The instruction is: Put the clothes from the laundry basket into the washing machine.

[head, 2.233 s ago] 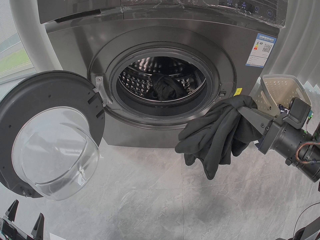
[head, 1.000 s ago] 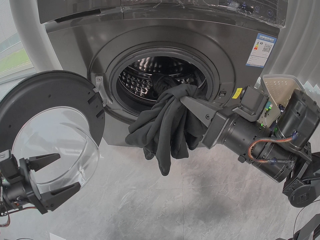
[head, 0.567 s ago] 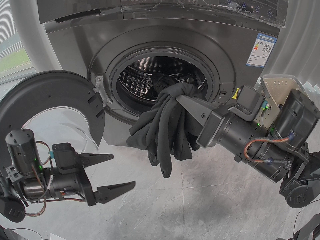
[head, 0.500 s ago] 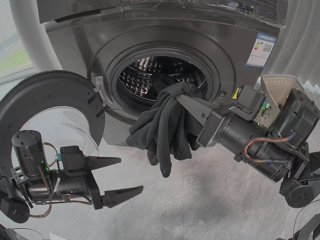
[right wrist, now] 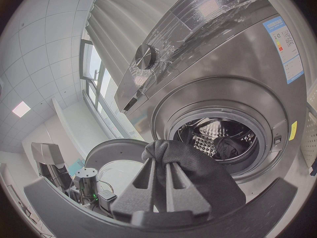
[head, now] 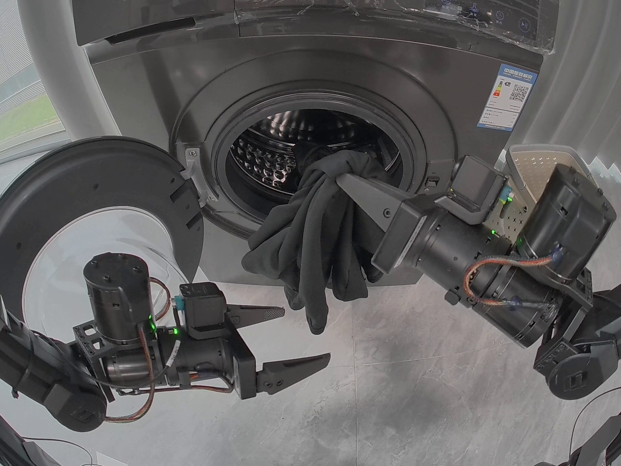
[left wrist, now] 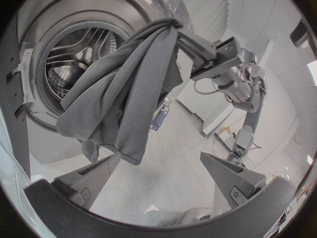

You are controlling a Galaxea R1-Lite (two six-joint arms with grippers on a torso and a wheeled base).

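Centre of the head view, the right gripper (head: 339, 178) is clamped on a dark garment (head: 310, 241) hanging at the washing machine (head: 162, 98) mouth, with the laundry basket (head: 550, 163) at right. The right wrist view looks into the drum, where another dark piece (right wrist: 227, 147) lies. The left gripper (head: 306, 333), jaws spread, has advanced rightward to just under the cloth.

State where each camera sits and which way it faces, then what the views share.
Head view: on the robot's head, facing forward and down at the washing machine; both arms show, left gripper open, right gripper holding the dark garment.
Left wrist view: on the left wrist, facing the hanging garment and drum past its own fingers.
Right wrist view: on the right wrist, facing the drum along its own shut fingers.
Shared: all three show the garment and the drum.
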